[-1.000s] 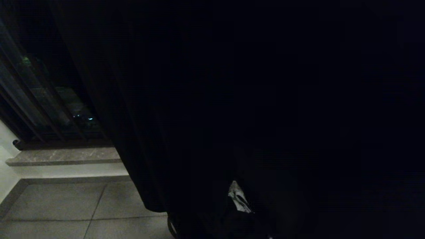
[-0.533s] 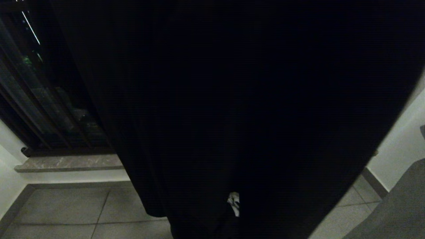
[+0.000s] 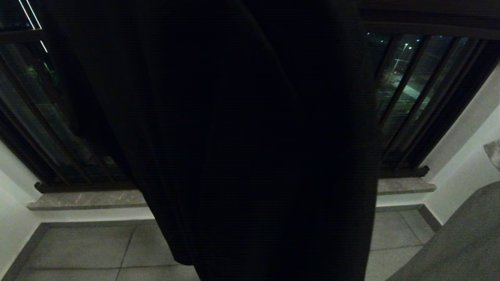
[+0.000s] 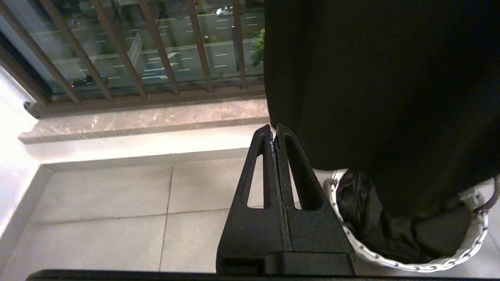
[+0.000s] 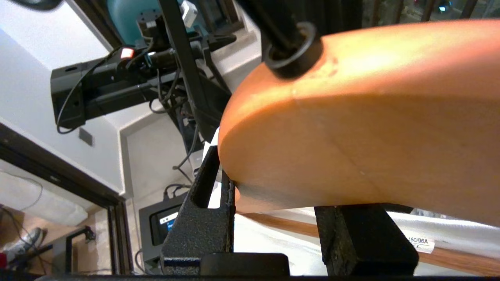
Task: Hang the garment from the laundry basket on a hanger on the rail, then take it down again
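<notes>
A long black garment [image 3: 254, 136] hangs straight down in front of me and fills the middle of the head view. My right gripper [image 5: 281, 183] is shut on the broad orange-brown wooden hanger [image 5: 371, 117], just below the hook's black collar [image 5: 293, 50]; a pale cloth with a size label [image 5: 420, 242] lies under the hanger. The left gripper [image 4: 274, 130] is parked low with its fingers pressed together and empty. Beside it the laundry basket [image 4: 410, 266] stands on the floor with dark cloth inside, and the garment [image 4: 383, 86] hangs over it. The rail is out of view.
Dark brown window-guard bars [image 4: 156, 43] stand over a stone sill [image 4: 148, 117] behind the garment. Grey floor tiles [image 4: 97, 218] stretch to the left. A grey surface [image 3: 461, 242] juts in at the lower right, by the white wall [image 3: 468, 156].
The head view has swung upward: the sill and floor sit lower, and the window to the right of the garment has come into sight. The small pale patch at the bottom has gone.
</notes>
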### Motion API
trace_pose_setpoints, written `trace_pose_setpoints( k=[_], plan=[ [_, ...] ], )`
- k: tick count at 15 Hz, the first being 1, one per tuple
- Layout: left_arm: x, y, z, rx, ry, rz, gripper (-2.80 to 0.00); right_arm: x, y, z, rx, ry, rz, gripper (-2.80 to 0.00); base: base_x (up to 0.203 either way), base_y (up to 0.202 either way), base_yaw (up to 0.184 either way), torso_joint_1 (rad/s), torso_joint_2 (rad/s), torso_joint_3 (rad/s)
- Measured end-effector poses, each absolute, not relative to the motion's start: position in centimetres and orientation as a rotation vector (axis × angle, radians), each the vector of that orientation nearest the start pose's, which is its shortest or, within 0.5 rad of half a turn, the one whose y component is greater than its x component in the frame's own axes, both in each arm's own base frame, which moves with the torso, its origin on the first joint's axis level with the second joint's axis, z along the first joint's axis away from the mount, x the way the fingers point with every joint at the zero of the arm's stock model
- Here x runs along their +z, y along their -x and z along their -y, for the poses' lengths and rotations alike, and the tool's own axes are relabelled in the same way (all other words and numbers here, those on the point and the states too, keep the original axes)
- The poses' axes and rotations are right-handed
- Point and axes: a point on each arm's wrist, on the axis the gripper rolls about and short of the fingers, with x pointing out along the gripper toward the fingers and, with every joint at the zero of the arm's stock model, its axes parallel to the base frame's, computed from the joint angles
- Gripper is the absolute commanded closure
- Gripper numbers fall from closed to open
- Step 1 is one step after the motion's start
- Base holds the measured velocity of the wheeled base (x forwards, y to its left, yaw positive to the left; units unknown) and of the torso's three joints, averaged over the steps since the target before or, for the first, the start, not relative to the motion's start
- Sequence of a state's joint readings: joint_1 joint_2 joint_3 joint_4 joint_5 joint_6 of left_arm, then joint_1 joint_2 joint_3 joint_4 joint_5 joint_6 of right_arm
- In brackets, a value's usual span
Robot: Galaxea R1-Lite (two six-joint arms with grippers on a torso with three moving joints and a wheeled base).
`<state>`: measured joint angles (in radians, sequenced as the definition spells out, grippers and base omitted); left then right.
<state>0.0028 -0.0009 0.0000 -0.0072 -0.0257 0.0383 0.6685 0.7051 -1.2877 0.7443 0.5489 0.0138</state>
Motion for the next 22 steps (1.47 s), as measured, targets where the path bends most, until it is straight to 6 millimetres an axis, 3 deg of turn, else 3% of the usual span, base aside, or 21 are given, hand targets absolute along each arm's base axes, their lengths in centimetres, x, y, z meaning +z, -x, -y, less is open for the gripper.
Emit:
trace_pose_setpoints(
  k=[9, 22],
  plan=[
    [7.62, 2.29, 0.06, -0.023, -0.038, 0.009, 0.0, 33.6, 2.72, 0.65, 1.215, 0.01, -0.171, 0.0, 0.0, 0.0, 0.0, 0.226, -0.57, -0.345],
    [7.62, 2.29, 0.06, -0.023, -0.038, 0.009, 0.0, 33.55, 2.81, 0.73, 1.216, 0.022, -0.162, 0.0, 0.0, 0.0, 0.0, 0.154, -0.35, -0.197]
  ],
)
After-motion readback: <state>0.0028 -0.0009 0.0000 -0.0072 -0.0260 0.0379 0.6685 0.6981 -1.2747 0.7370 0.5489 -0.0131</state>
